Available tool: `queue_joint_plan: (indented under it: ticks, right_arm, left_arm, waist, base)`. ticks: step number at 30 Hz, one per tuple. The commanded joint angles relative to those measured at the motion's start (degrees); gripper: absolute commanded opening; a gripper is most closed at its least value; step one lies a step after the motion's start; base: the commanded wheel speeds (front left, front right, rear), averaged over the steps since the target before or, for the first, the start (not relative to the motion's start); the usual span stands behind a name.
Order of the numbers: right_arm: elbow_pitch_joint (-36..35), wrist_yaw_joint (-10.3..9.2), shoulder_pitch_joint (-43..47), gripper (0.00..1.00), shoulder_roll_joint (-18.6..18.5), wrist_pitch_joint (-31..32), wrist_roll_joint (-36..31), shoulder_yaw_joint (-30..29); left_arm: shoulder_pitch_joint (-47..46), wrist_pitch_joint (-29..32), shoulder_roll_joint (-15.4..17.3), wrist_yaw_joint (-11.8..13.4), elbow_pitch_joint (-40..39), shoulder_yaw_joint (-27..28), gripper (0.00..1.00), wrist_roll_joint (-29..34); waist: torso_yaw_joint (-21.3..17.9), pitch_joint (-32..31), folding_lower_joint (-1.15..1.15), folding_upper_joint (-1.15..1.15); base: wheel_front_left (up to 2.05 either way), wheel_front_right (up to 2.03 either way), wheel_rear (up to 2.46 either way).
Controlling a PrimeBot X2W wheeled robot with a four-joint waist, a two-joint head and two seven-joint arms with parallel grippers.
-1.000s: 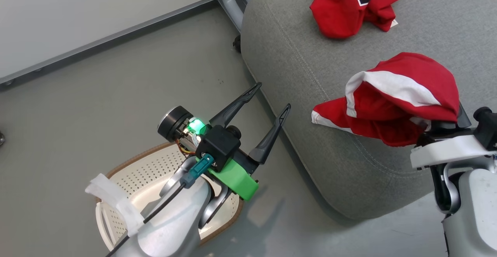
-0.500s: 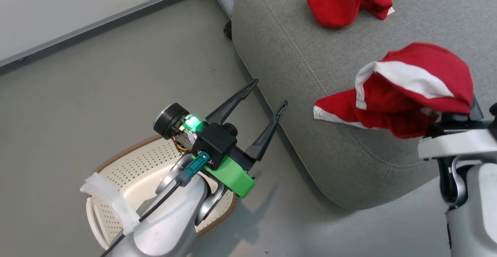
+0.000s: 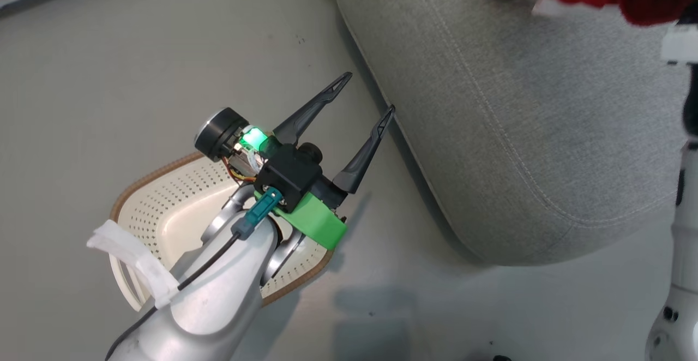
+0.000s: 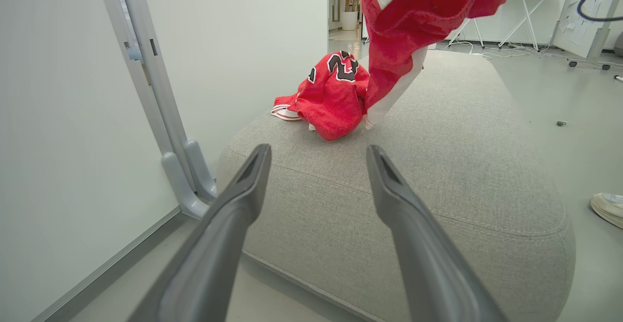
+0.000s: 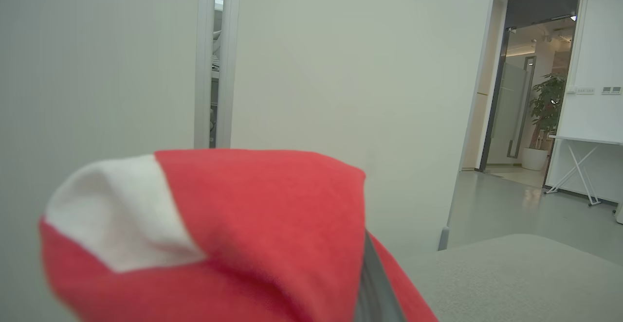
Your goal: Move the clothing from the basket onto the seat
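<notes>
Clothing is split in two: the jersey (image 4: pixel 336 93) lies crumpled on the seat (image 4: pixel 438 166) w/ its black number facing up, toward the end by the white wall, while the shorts (image 4: pixel 409 25) hang in the air above the same seat, white stripe down, lower hem just beside the jersey and at or barely off the cushion. From the head cam both show as red blurs at the top edge, shorts (image 3: pixel 649 1) at the R corner over the grey seat (image 3: pixel 518 104). R gripper (image 5: pixel 336 263) carries the shorts (image 5: pixel 219 234): the cloth is draped right over it, one grey finger (image 5: pixel 377 290) pokes out below the fabric, the other is hidden, so I can't tell if the fingers are pinched on the cloth or just under it. L gripper (image 3: pixel 369 92) hangs over the floor btw. the basket (image 3: pixel 163 203) and the seat's edge, fingers well apart w/ nothing between them, tips aimed at the cushion's side; its wrist cam has the same spread fingers (image 4: pixel 243 186) framing the seat front. Basket sits on the floor under the L forearm, the part in view bare of clothes. Green light (image 3: pixel 251 137) glows on the L wrist. A shoe (image 4: pixel 608 207) shows on the floor past the seat's R end.
</notes>
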Motion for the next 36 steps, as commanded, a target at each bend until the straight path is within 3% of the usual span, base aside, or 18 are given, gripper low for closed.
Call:
queue_joint_plan:
  ticks: [1,10,16,24,34,35,36]
  right_arm:
    - [0.43,-0.06,-3.08,0.0,-0.96,-0.12,-0.54,-0.48]
    - [6.25,-0.06,-21.58,0.0,-5.68,-0.12,-2.11,-3.05]
    - [14.53,-0.06,-28.99,0.0,-8.79,-0.12,-4.03,-4.21]
    - [26.52,-0.06,-26.99,0.0,-9.49,-0.11,-6.27,-5.5]
    - [34.17,-0.06,-22.67,0.0,-9.06,-0.12,-8.29,-7.66]
    - [34.2,-0.06,-22.3,0.15,-8.92,-0.12,-8.37,-7.66]
    - [33.58,-0.06,-21.85,0.65,-8.76,-0.12,-8.48,-7.68]
  left_arm:
    - [-1.53,-0.02,0.68,-0.12,-0.27,0.08,1.0,0.15]
    - [-5.4,-0.03,1.1,-0.17,-1.65,-0.02,1.0,0.71]
    - [-6.81,-0.02,1.09,-0.17,-1.94,-0.1,1.0,0.96]
    - [-6.68,-0.03,1.47,-0.19,-1.93,0.3,1.0,1.04]
    - [-6.97,-0.03,1.23,-0.22,-1.39,0.51,1.0,0.6]
    - [-6.8,-0.03,1.21,-0.22,-1.34,0.56,1.0,0.61]
    - [-6.54,-0.02,1.21,-0.22,-1.32,0.75,1.0,0.63]
  waist:
    - [2.39,5.41,0.0,0.0]
    - [4.94,13.24,0.0,0.0]
    - [6.32,16.25,0.0,0.0]
    - [6.68,17.66,0.0,0.0]
    - [7.0,16.83,0.0,0.0]
    - [7.05,16.51,0.0,0.0]
    - [7.08,16.06,0.0,0.0]
  base:
    - [0.0,0.0,0.0]
    - [0.0,0.0,0.0]
    - [0.0,0.0,0.0]
    - [0.0,0.0,0.0]
    - [0.0,0.0,0.0]
    - [0.0,0.0,0.0]
    - [0.0,0.0,0.0]
